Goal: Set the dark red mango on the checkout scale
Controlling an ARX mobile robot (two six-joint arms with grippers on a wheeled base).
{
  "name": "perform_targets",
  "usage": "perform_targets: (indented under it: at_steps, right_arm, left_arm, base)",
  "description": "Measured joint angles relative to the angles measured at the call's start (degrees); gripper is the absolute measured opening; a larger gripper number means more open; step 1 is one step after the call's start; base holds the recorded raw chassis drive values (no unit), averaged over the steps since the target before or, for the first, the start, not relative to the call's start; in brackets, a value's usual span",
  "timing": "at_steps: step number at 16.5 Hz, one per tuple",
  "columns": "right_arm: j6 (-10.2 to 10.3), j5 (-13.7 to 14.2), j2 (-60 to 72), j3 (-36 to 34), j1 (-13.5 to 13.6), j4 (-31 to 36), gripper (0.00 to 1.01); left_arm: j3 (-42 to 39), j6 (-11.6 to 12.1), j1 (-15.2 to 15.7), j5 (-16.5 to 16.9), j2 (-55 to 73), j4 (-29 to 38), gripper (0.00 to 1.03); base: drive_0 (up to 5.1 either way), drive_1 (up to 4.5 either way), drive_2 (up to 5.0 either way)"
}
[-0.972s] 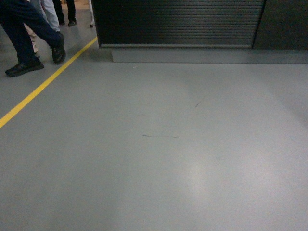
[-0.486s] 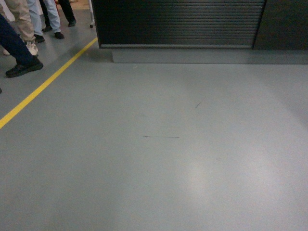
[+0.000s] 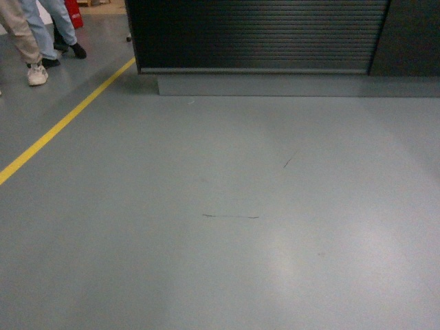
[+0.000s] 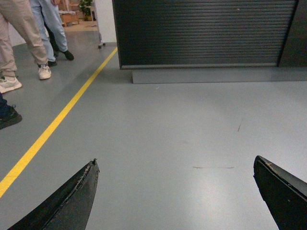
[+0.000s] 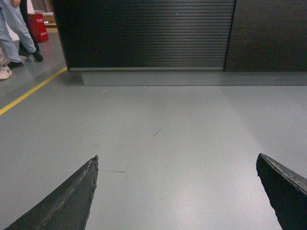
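dark ribbed checkout [image 3: 254, 34] front only; its top is cut off.

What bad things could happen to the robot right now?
1. People's legs stand by the yellow line; rolling that way, it might bump someone.
2. The counter is straight ahead, and its grey base sticks out low; the wheels could hit it.
3. Both grippers (left gripper, right gripper) have open, empty jaws, and no mango or scale shows, so it may reach the counter with nothing to weigh.
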Motion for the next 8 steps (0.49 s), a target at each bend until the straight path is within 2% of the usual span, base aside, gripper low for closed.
perform_targets:
  at_steps: [8]
  right_arm:
    - [0.0,-0.04,0.0,0.0,0.0,0.0,0.98]
  left_arm:
    - [0.0,0.0,0.0,0.0,0.0,0.0,0.98]
  base:
    - [0.0,4.21,-4.1]
